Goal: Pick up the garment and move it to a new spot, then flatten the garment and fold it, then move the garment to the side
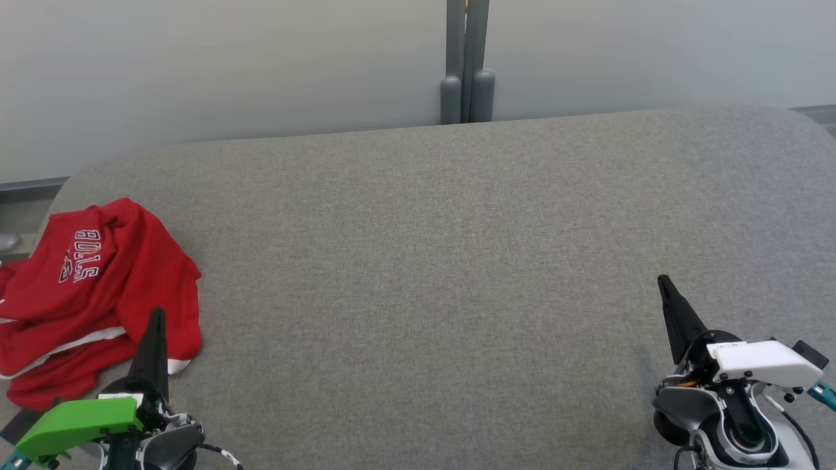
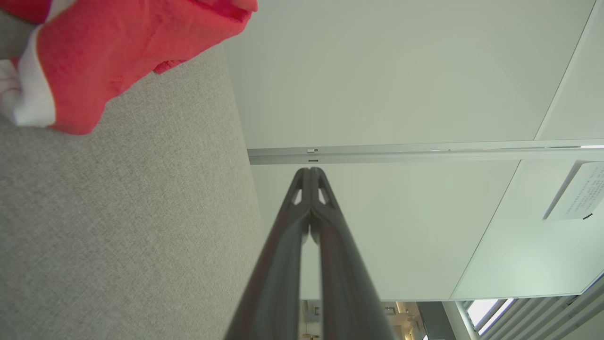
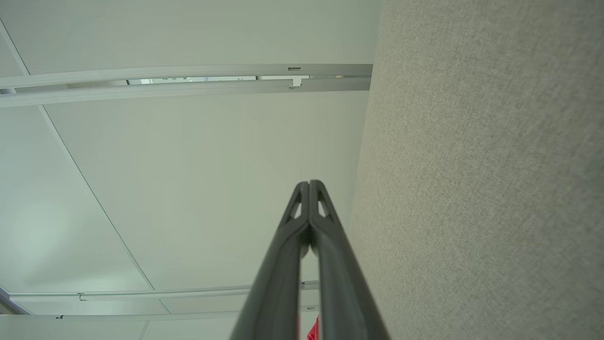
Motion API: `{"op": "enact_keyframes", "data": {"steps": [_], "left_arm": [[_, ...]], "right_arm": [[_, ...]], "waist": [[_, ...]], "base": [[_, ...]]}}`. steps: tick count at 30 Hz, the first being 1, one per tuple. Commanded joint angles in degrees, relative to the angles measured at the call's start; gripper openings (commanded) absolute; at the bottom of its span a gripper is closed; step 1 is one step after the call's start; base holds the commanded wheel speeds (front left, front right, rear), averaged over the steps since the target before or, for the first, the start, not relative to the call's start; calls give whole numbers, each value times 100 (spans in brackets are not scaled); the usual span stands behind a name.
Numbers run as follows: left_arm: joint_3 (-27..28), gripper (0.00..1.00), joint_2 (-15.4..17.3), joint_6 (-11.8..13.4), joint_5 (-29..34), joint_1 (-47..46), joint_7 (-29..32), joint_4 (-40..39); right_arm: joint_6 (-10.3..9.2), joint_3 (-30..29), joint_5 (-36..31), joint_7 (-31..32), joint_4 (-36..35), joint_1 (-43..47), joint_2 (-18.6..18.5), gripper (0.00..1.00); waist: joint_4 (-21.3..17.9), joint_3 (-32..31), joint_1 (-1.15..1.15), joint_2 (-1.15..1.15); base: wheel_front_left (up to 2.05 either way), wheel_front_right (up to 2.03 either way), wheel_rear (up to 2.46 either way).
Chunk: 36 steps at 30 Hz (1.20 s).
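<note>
The garment (image 1: pixel 91 294) is a red top with white trim and black-and-white lettering, lying crumpled at the left end of the grey fabric surface (image 1: pixel 444 261). My left gripper (image 1: pixel 157 314) stands at the lower left, its tip over the garment's near right edge; its fingers are pressed together with nothing between them. In the left wrist view the garment (image 2: pixel 113 52) lies at the upper left, apart from the left gripper (image 2: pixel 310 171). My right gripper (image 1: pixel 663 281) rests at the lower right, shut and empty, as the right wrist view (image 3: pixel 309 183) confirms.
A pale wall (image 1: pixel 228 65) runs behind the surface, with a grey post (image 1: pixel 467 65) at its middle. The surface's rounded left corner (image 1: pixel 72 189) lies just beyond the garment. Grey fabric stretches bare between the two grippers.
</note>
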Motion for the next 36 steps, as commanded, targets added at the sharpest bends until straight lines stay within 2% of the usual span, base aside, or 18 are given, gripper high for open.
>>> {"op": "enact_keyframes", "data": {"steps": [1, 36], "left_arm": [[24, 0, 36, -31, -4, -66, 17, -25], [24, 0, 36, -31, -4, -66, 16, -25]], "right_arm": [[2, -16, 24, 21, -21, 69, -26, 0], [2, -16, 24, 21, -21, 69, -26, 0]], "waist": [[0, 0, 0, 0], [0, 0, 0, 0]], "base": [[0, 0, 0], [0, 0, 0]]}}
